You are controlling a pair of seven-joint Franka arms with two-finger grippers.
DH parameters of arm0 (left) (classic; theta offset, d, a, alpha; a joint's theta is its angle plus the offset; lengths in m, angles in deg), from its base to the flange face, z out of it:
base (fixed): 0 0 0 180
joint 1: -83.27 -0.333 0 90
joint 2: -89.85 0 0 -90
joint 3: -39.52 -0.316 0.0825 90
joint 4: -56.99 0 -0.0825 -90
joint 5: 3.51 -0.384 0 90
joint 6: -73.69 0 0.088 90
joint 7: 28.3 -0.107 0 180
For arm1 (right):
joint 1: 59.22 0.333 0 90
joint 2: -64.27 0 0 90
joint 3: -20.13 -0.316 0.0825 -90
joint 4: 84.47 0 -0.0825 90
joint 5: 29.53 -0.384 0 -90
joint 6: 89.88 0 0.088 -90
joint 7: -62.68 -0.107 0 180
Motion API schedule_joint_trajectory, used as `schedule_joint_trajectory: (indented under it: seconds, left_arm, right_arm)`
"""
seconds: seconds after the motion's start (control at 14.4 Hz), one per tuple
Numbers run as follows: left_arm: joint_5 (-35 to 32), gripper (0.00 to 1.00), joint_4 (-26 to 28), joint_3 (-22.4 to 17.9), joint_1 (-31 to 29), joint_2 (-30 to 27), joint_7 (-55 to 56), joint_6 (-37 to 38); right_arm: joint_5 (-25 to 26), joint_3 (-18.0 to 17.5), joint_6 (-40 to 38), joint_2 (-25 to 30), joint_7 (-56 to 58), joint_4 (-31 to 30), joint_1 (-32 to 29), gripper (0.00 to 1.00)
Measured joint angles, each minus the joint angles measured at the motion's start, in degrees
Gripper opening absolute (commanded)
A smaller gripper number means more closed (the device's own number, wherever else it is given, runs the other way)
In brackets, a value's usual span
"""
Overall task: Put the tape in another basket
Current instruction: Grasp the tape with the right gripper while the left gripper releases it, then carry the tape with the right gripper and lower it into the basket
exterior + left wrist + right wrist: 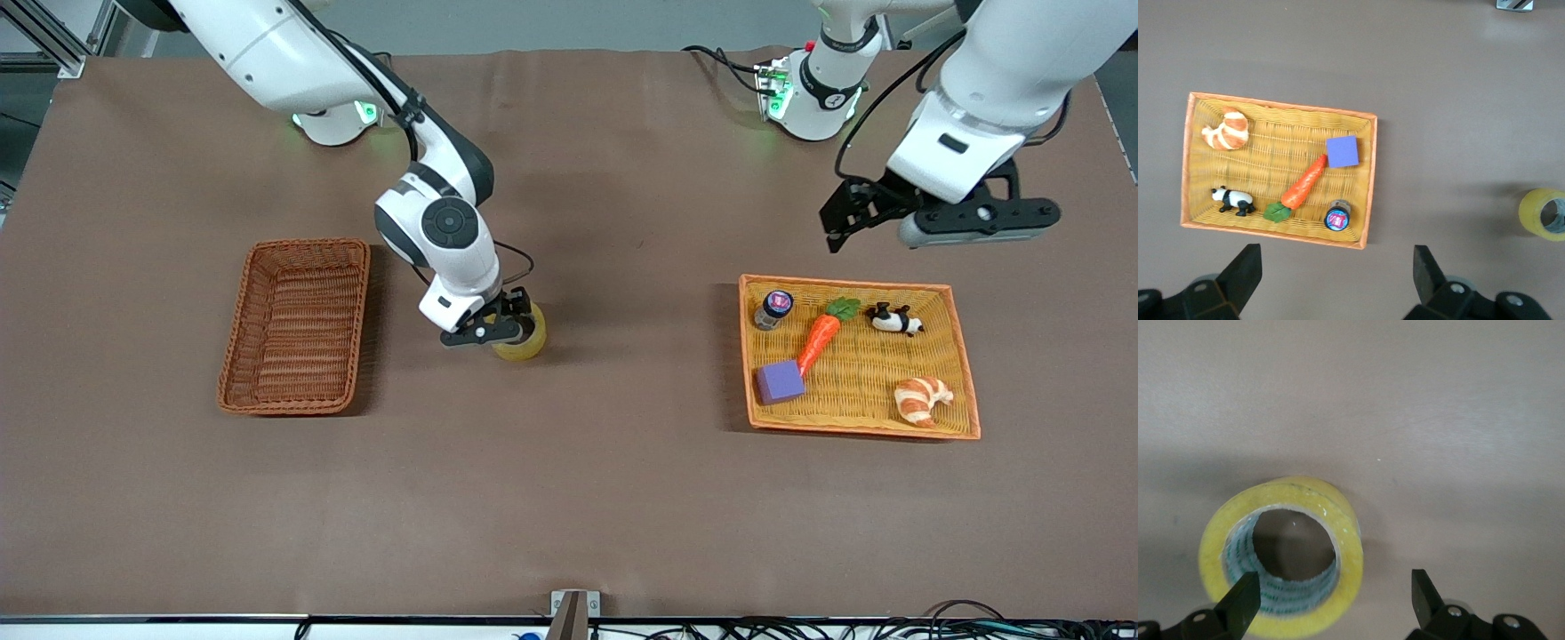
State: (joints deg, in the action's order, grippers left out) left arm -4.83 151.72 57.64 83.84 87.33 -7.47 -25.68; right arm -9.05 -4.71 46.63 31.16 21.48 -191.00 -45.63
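The tape [530, 341], a yellowish ring-shaped roll, rests on the brown table between the two baskets. It also shows in the right wrist view [1346, 520] and the left wrist view [1540, 212]. My right gripper [496, 331] hovers low over it, open; in the right wrist view [1331, 603] one finger is over the roll's rim and the other is over bare table beside it. The dark reddish-brown basket [298, 329] stands empty toward the right arm's end. My left gripper [845, 222] is open and empty, moving through the air over the table beside the yellow tray.
The yellow-orange woven tray [845, 284] toward the left arm's end holds a carrot [821, 332], a purple block [780, 382], a croissant [921, 397], a panda figure [893, 319] and a small jar [773, 308]. The tray also shows in the left wrist view [1281, 105].
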Motion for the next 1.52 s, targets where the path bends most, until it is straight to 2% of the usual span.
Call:
schedule_joint_trajectory:
  seconds: [0.42, 0.62, 0.83, 1.04, 1.11, 1.25, 1.32, 1.52]
  left_arm:
    - [0.1, 1.0, 1.3, -0.3, -1.5, -1.8, -2.6, 0.0]
    - [0.1, 1.0, 1.2, -0.3, -1.5, -1.8, -2.6, 0.0]
    - [0.1, 1.0, 1.2, -0.3, -1.5, -1.8, -2.7, 0.0]
    - [0.1, 1.0, 1.2, -0.3, -1.5, -1.8, -2.7, 0.0]
    - [0.1, 1.0, 1.2, -0.3, -1.5, -1.7, -2.7, 0.0]
    - [0.1, 1.0, 1.2, -0.3, -1.5, -1.7, -2.7, 0.0]
    - [0.1, 1.0, 1.2, -0.3, -1.5, -1.7, -2.7, 0.0]
    - [0.1, 1.0, 1.2, -0.4, -1.5, -1.7, -2.8, 0.0]
  right_arm:
    - [3.3, 0.0, 3.6, -3.2, 0.0, -0.1, 0.0, 1.0]
    - [4.6, 0.0, 5.6, -3.6, 0.0, -1.0, 0.0, 0.94]
    - [6.1, 0.0, 5.8, -3.7, 0.0, -1.5, 0.0, 0.7]
    - [8.2, 0.0, 5.8, -3.7, -0.1, -2.4, 0.0, 0.55]
    - [8.5, 0.0, 5.8, -3.7, -0.1, -2.5, 0.0, 0.33]
    - [8.6, 0.0, 5.9, -3.7, -0.5, -2.5, -0.1, 0.15]
    - [8.6, 0.0, 5.9, -3.7, -2.1, -2.5, -0.1, 0.08]
    - [9.0, 0.0, 6.1, -3.7, -7.8, -2.1, -0.1, 0.0]
